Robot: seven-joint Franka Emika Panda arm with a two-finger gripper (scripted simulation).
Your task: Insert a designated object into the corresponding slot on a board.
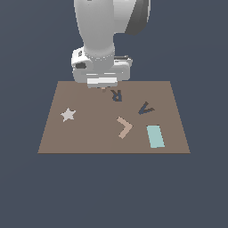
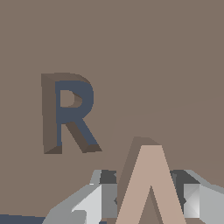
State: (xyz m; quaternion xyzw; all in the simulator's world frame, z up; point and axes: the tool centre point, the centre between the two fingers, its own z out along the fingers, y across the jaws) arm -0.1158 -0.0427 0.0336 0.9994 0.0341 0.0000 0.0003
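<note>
We hold the small flat peach-tan V-shaped piece (image 2: pixel 151 183) clenched between the fingers of our grey gripper (image 2: pixel 148 197), low over the far edge of the flat brown board (image 1: pixel 89 133), beside the dark navy R-shaped recess (image 2: pixel 70 113). The dark navy V-shaped slot (image 1: pixel 145 108) lies well apart towards the exterior view's right; the path there looks open

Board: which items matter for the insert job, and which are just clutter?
Job: peach V piece between the fingers of the gripper; navy V slot; board.
Lying about: star; R cut-out; tan chevron; teal rectangle.
</note>
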